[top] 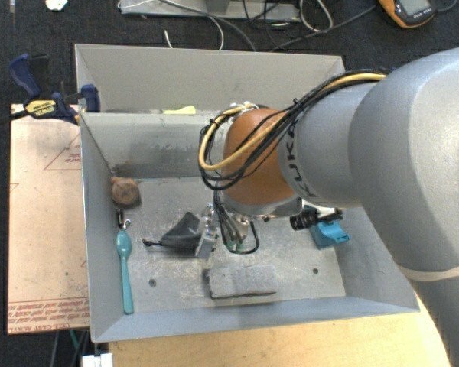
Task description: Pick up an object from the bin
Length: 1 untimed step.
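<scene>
My gripper (209, 239) is low in the middle of the bin, under the orange wrist cover. A black wedge-shaped thing (178, 235) with a thin tail pointing left lies right against the gripper's left side; I cannot tell whether it is being held. A flat grey block (241, 281) lies just below the gripper near the bin's front wall. To the gripper's right, partly under the arm, sits a blue plastic thing (330, 232).
A turquoise spoon (125, 270) lies along the left wall, and a brown round lump (125, 192) sits above it. Something yellow (179, 111) shows at the back wall. The arm covers the bin's right and back part.
</scene>
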Available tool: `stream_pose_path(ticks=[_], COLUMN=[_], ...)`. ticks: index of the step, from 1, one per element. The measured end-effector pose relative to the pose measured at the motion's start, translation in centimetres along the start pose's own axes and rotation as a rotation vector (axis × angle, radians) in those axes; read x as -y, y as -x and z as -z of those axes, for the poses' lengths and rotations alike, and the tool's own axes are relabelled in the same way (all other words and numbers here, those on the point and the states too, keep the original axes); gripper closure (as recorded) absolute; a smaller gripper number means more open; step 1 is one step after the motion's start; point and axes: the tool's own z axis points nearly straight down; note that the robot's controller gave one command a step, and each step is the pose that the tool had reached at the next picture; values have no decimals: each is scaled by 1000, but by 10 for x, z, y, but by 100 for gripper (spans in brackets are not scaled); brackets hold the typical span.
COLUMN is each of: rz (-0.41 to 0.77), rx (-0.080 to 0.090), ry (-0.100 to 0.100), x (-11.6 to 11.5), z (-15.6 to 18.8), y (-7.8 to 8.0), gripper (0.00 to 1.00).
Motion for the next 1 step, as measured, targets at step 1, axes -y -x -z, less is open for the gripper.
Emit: stream_pose_path(ticks=[1], rz=[0], rx=[-1], ry=[0], x=[0], z=[21], y=[0], gripper=[100])
